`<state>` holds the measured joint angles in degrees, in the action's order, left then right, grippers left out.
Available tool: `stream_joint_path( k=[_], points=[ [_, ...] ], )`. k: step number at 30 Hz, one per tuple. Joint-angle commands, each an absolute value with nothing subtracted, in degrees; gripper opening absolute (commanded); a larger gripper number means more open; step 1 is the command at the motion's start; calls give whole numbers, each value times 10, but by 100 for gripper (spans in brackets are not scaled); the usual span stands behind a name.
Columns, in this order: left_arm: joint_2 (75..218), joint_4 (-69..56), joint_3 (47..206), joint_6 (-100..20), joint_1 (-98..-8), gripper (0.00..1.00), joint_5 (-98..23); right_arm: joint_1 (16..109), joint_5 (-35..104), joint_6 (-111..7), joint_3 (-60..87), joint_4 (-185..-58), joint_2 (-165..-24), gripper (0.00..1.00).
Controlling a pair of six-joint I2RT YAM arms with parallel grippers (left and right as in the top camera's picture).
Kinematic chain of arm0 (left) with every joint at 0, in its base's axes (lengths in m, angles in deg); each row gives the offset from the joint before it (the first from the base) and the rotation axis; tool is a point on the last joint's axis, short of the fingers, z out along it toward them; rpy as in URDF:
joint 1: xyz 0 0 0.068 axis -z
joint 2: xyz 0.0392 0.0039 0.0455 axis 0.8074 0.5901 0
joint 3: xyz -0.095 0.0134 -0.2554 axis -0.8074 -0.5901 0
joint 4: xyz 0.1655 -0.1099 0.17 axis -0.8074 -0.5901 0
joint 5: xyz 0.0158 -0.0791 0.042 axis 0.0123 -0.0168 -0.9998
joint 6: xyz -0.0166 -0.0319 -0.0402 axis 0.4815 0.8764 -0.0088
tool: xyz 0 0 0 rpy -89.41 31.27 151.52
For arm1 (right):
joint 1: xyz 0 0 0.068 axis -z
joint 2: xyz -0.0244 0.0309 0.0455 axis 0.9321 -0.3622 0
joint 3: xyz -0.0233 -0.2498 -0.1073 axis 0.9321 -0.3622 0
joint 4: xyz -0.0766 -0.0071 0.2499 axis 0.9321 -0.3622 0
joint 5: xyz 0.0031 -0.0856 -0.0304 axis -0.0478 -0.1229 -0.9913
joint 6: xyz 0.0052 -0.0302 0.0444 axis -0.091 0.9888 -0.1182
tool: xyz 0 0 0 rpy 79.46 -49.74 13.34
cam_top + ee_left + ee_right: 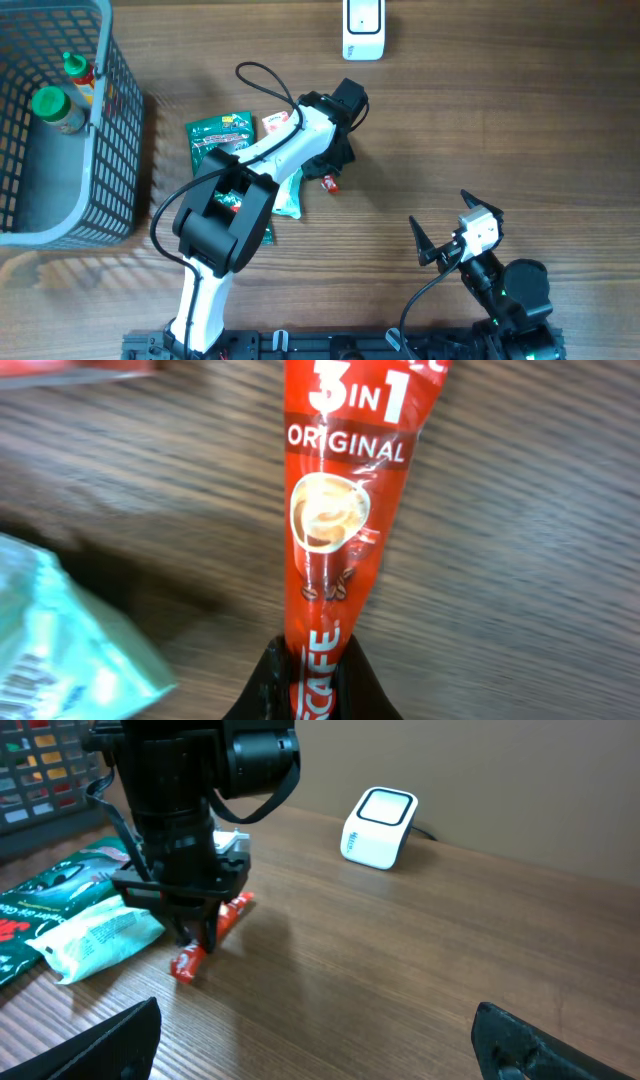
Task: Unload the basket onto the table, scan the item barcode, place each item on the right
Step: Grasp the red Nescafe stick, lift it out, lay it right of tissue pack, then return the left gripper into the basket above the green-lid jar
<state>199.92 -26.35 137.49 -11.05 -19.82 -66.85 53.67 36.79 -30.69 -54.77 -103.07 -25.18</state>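
Since the left tool is clamped shut near the middle of the slim red foil coffee-mix stick sachet, I treat the pick as made. The sachet sits low over the wooden worktop, near mid-table, just beside a pale green plastic packet. I cannot tell whether it is lifted clear. The right tool stands wide open, holding nothing, well apart.

Handling judgement: light, soft, glossy film. It is likely to flop and swing beyond the pinch, and to slip if I tilt it fast. The middle grip covers part of the long printed faces, which does not suit scanning. I see no barcode in any view; it is probably on the reverse. The small white box scanner sits at the far edge. I am about to release the sachet here on the worktop.
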Motion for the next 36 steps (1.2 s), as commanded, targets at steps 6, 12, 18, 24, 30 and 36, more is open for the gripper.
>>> stream_joint_path(
  k=[6,12,18,24,30,36],
  points=[
    [1859,-273,1350,-147,-204,83,-879,538,375,-304,-543,-1029,-245,100],
    [1734,-180,1350,-335,-213,100,-897,538,375,-304,-543,-1029,-245,100],
    [1627,-69,1352,-472,-258,100,-968,538,375,-304,-543,-1029,-245,100],
    [1557,-25,1352,-440,-449,100,-986,538,375,-304,-543,-1029,-245,100],
    [1548,-71,1352,-227,-666,100,-839,538,375,-304,-543,-1029,-245,100],
    [1573,-65,1352,10,-811,100,-719,538,375,-304,-543,-1029,-245,100]
  ],
)
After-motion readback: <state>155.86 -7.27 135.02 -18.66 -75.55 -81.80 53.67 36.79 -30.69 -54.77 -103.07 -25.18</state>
